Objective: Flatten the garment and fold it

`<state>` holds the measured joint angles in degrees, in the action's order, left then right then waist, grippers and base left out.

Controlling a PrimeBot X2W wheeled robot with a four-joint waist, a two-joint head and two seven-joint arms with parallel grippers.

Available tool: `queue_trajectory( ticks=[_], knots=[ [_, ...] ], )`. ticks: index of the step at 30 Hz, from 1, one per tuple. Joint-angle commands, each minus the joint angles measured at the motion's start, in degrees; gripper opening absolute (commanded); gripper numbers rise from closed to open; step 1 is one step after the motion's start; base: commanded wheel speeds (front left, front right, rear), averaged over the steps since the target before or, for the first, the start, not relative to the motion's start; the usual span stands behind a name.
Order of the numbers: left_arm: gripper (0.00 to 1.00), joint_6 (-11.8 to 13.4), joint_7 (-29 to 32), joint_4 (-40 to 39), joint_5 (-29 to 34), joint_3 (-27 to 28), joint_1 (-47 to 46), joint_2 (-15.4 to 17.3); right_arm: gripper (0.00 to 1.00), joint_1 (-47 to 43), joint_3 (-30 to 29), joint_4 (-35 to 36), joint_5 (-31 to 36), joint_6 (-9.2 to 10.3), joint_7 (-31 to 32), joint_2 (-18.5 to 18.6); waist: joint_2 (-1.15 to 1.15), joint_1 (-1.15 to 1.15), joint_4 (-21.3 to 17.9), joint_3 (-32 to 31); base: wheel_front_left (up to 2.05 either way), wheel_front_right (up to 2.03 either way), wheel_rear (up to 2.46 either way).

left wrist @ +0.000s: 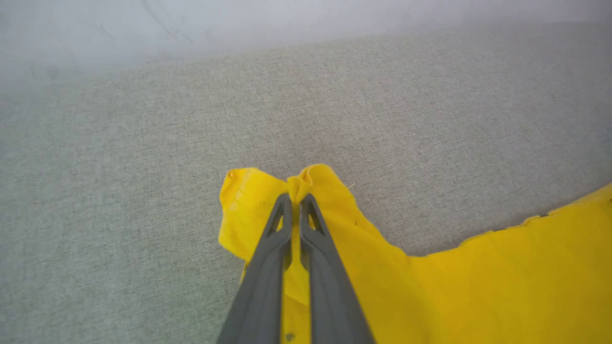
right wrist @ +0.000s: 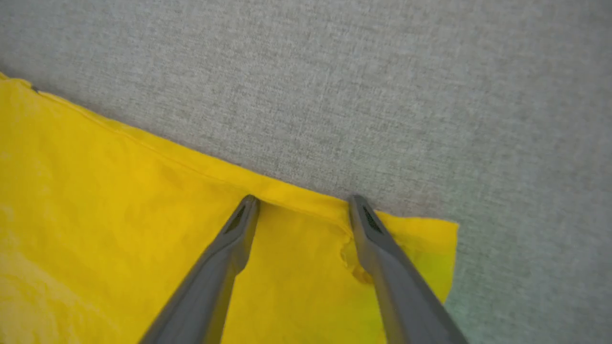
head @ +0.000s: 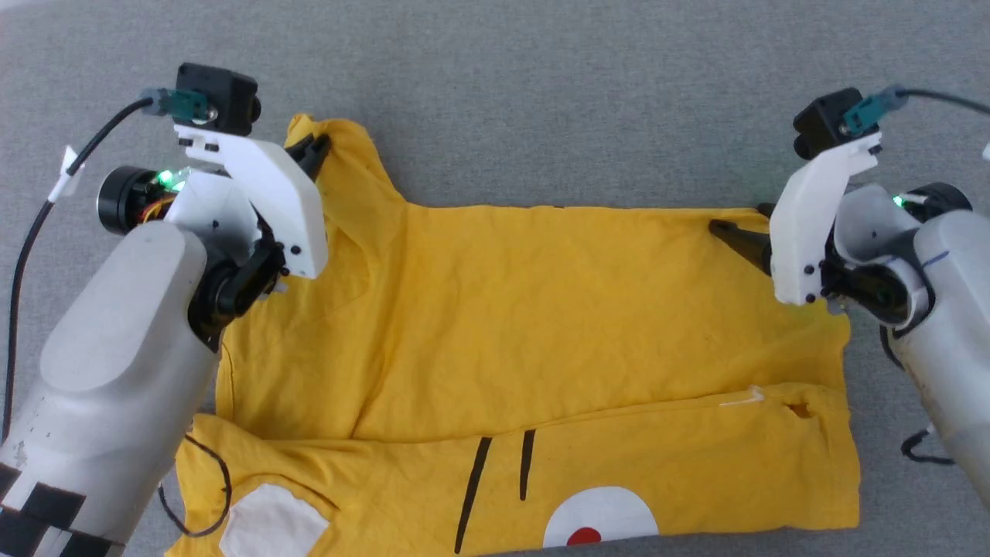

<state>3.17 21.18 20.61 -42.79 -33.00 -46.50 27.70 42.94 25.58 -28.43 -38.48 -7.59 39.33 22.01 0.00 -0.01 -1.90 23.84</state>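
Behind L hand (head: 315,147): garment (head: 541,294) sleeve, part-hidden.

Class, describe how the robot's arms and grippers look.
The left arm and right arm are pale grey, with white wrist brackets, black cameras, teal plugs, black cables and green lights. The left gripper and right gripper have long dark-grey fingers. Black checks mark the left arm.

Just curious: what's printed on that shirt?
The garment is yellow with white ovals, a red dot, black lines; head view.

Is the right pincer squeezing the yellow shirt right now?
No, the right pincer stands wide open over the edge of the shirt, with no cloth pinched between its fingers.
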Motion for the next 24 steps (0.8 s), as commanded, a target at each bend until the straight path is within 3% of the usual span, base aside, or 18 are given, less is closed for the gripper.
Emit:
queue_trajectory(
  ticks=[1, 3, 8, 16, 24],
  knots=[
    [0.00, 0.4, 0.0, -0.3, -0.3, 0.2, 1.0, 0.3, 0.44, -2.9, 3.1, -3.4, -1.9, 0.10, 5.2, -0.6, 0.00, 0.01, 0.2, 0.1, 0.00, 0.00, 0.00],
    [0.00, 0.5, 0.0, -0.4, -0.4, 0.2, 1.3, 0.5, 0.00, -2.9, 5.1, -3.9, -3.2, 0.10, 9.5, -0.4, 0.00, 0.01, 0.1, 0.1, 0.00, 0.00, 0.00],
    [0.00, 0.9, -0.7, 0.0, -0.7, 0.5, 2.1, 0.6, 0.00, -2.1, 7.0, -1.9, -5.8, 0.10, 11.1, 0.4, 0.00, 0.01, 0.1, -1.1, 0.00, 0.00, 0.00],
    [0.00, 2.9, -6.1, 1.4, -0.4, 2.6, 3.1, 0.8, 0.00, 1.9, 3.0, -1.6, -1.6, 0.10, -5.2, 3.1, 0.00, 0.01, 0.7, -6.9, 0.00, 0.00, 0.00],
    [0.00, 6.9, -10.5, -4.3, -2.1, 5.9, 10.4, 1.9, 0.00, -1.5, -0.9, -2.5, 0.2, 0.10, -12.1, 2.9, 0.00, 0.01, 1.4, -12.8, 0.00, 0.00, 0.00]
  ],
)
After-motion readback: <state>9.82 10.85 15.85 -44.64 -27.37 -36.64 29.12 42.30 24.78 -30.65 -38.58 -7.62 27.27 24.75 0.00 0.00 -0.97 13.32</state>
